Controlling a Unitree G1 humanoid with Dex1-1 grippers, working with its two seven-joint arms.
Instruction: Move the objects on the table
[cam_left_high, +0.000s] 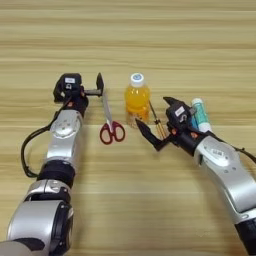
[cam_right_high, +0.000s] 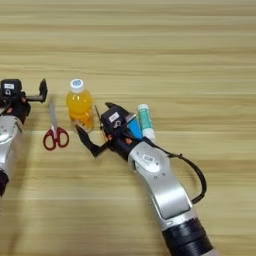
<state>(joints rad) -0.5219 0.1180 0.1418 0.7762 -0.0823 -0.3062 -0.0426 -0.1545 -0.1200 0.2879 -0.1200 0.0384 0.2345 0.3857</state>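
The orange-juice bottle (cam_left_high: 137, 101) stands upright mid-table. Left of it lie the red-handled scissors (cam_left_high: 110, 125), blades pointing away from me. My left gripper (cam_left_high: 98, 86) hovers at the tips of the blades. Just right of the bottle lies the thin screwdriver (cam_left_high: 159, 127), its amber handle toward me. My right gripper (cam_left_high: 158, 118) is open and straddles it, with one finger (cam_left_high: 145, 133) near the bottle's base and the other on the far right side. A white-and-teal glue stick (cam_left_high: 200, 113) lies behind the right wrist. A blue block (cam_right_high: 134, 128) peeks out beside it, mostly hidden.
The wooden table (cam_left_high: 150, 30) stretches far behind the objects and in front of them. A black cable (cam_right_high: 197, 175) loops off the right forearm.
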